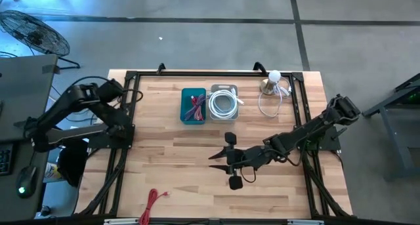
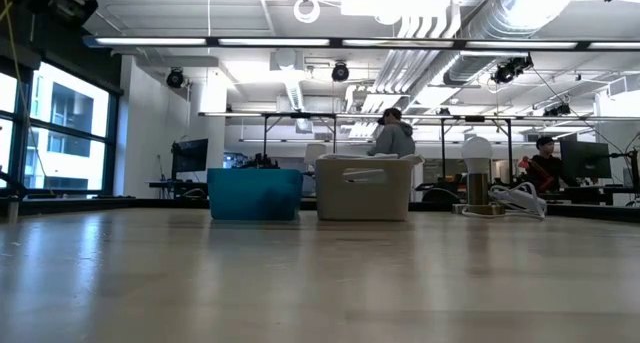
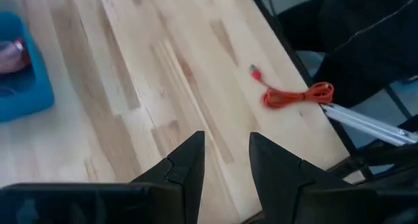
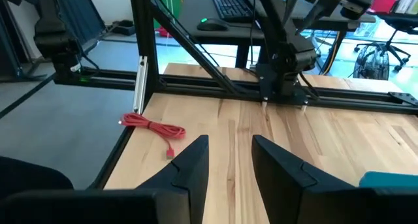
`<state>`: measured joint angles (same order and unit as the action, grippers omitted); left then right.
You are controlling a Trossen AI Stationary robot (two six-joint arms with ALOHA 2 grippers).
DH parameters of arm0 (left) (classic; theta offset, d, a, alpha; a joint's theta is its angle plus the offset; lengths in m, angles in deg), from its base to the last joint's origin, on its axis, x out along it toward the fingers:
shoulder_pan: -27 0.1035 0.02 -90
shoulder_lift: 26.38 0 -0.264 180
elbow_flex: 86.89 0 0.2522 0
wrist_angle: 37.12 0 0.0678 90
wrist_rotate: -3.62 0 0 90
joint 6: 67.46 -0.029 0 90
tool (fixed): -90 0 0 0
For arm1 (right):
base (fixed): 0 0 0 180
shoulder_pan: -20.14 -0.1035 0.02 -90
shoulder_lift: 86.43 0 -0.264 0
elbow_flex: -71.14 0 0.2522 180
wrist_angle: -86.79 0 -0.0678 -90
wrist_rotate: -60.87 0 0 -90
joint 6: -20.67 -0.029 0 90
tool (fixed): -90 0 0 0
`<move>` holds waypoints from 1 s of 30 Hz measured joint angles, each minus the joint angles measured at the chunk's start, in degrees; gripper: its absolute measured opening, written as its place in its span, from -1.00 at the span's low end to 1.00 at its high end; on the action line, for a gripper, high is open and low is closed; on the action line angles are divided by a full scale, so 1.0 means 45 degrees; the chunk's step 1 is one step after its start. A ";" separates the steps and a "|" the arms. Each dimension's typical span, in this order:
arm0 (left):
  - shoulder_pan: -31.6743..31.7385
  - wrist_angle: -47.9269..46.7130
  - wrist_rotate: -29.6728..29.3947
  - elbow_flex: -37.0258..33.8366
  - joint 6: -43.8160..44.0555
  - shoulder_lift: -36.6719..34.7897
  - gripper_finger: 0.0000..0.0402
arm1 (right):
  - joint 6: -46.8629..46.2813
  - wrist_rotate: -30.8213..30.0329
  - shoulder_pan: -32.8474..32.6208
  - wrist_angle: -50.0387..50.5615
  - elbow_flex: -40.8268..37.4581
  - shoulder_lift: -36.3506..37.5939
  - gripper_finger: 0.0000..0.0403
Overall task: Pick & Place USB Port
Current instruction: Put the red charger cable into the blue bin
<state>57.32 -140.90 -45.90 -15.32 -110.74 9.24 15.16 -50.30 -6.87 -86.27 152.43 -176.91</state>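
Observation:
A coiled red USB cable [image 1: 154,200] lies flat on the wooden table near its near left corner; it also shows in the left wrist view [image 3: 297,95] and the right wrist view [image 4: 153,127]. My right gripper [image 1: 215,161] hangs open over the table's middle, pointing left, well right of the cable. Its fingers [image 4: 230,139] hold nothing. My left gripper [image 1: 125,95] waits open by the left edge, and nothing sits in its gap [image 3: 225,136]. Neither gripper shows in the low view.
A blue bin [image 1: 193,105] with red cables and a white bin [image 1: 223,102] with white cables stand side by side toward the far edge. A lamp [image 1: 272,81] with a white cord stands at the far right. Black frame rails [image 1: 125,153] run along the sides. People sit in the room behind.

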 joint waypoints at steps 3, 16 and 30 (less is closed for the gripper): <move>0.0005 0.0006 0.0214 -0.0454 -0.0383 0.0000 -0.42 | 0.0003 0.0063 0.0000 0.0192 0.0000 -0.0005 -0.46; 0.0000 0.0013 0.2134 -0.0589 -0.2826 -0.0512 -0.42 | -0.0789 -0.1149 0.0020 0.0098 0.0000 -0.0005 -0.46; -0.3362 0.0004 0.1894 -0.0589 -0.3049 -0.1030 -0.42 | -0.2080 -0.2817 0.0087 -0.0650 0.0000 -0.0044 -0.46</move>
<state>42.20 -140.88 -37.37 -17.97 -124.46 4.61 5.80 -62.97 -6.47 -89.20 152.43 -177.10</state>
